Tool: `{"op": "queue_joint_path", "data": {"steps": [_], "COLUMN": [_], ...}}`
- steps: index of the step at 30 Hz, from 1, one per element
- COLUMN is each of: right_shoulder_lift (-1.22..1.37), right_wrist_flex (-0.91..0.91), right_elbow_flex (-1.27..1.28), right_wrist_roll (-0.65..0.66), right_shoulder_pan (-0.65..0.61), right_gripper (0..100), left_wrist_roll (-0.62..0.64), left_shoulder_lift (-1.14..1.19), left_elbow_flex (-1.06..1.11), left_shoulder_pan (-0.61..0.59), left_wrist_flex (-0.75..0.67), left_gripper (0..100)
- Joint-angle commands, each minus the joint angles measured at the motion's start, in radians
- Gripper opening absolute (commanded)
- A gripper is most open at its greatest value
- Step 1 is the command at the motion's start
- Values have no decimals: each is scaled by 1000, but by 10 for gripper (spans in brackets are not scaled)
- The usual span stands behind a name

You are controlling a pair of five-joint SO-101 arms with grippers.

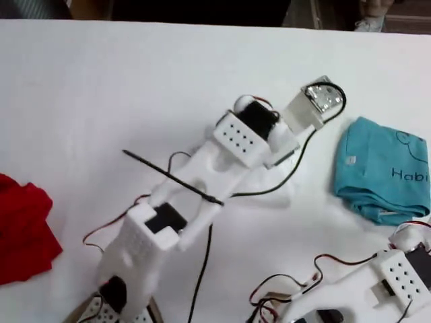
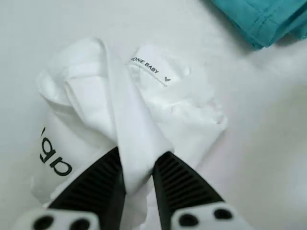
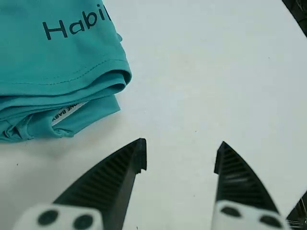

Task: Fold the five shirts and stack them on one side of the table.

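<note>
White shirt [image 2: 158, 103] lies crumpled on the table [image 1: 101, 87], not folded flat. One ridge of its cloth is pinched between the black fingers of the left gripper [image 2: 139, 158]. The ridge runs straight away from the fingers into the bundle, so the long axis lines up with the gripper. The neck label faces up and dark print shows on one side of the bundle. The shirt sits near the middle of the table, with the teal shirt [image 2: 259, 19] close by but apart from it.

Teal shirt [image 1: 380, 171] is folded, at the right side of the table and partly cut off by the view's edge. Its dark print faces up and its layered edges face the near side, toward the right arm [image 1: 377, 282]. Its full length cannot be told.

Right gripper [image 3: 182, 148] has its jaws spread wide with nothing between them. It is over bare table just beside the teal shirt's [image 3: 57, 62] folded edge.

Red shirt [image 1: 20, 229] is bunched at the left edge, well apart from the others.

Left arm [image 1: 229, 148] stretches diagonally from the near left toward the centre right. A black cable [image 1: 202, 269] and red wires trail along it.

The table is plain white. A dark strip of room lies beyond its far edge.
</note>
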Motion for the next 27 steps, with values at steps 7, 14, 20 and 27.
{"op": "queue_joint_path", "data": {"steps": [7,14,20,27], "right_shoulder_lift": [-31,-31,-31,-31], "right_wrist_flex": [-4,-4,-4,-2], "right_elbow_flex": [9,9,9,20], "right_wrist_roll": [9,9,9,9], "right_shoulder_pan": [15,13,4,-28], "right_gripper": [234,234,234,234], "left_wrist_roll": [-5,-9,-75,-75], "left_shoulder_lift": [74,144,144,115], "left_elbow_flex": [-117,-239,-344,-607], "left_shoulder_pan": [78,75,60,-130], "left_wrist_flex": [-41,41,138,270], "left_gripper": [24,63,294,300]}}
